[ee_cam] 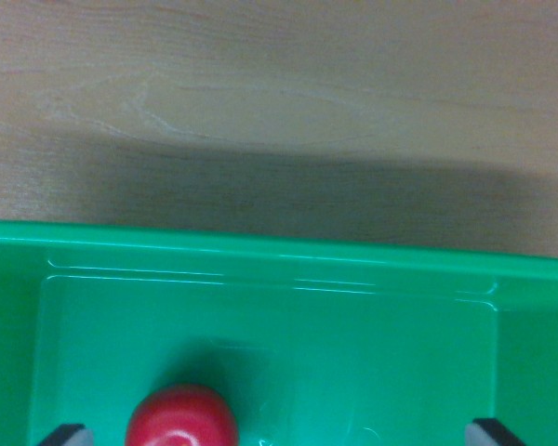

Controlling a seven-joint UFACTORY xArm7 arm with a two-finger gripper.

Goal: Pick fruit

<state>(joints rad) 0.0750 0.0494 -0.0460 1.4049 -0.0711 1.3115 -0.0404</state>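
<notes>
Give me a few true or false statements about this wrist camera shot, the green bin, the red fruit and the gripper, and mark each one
1. The red fruit lies inside the green bin. True.
2. The bin sits on a wooden table. True.
3. The fruit is at the wrist view's right edge. False: it sits left of centre, at the bottom edge.
4. The bin is full of fruit. False: only one red fruit shows; the rest of the visible floor is bare.
5. The fingertips are closed on the fruit. False: the two dark tips show far apart at the bottom corners, with the gripper open and the fruit between them, nearer the left one.
</notes>
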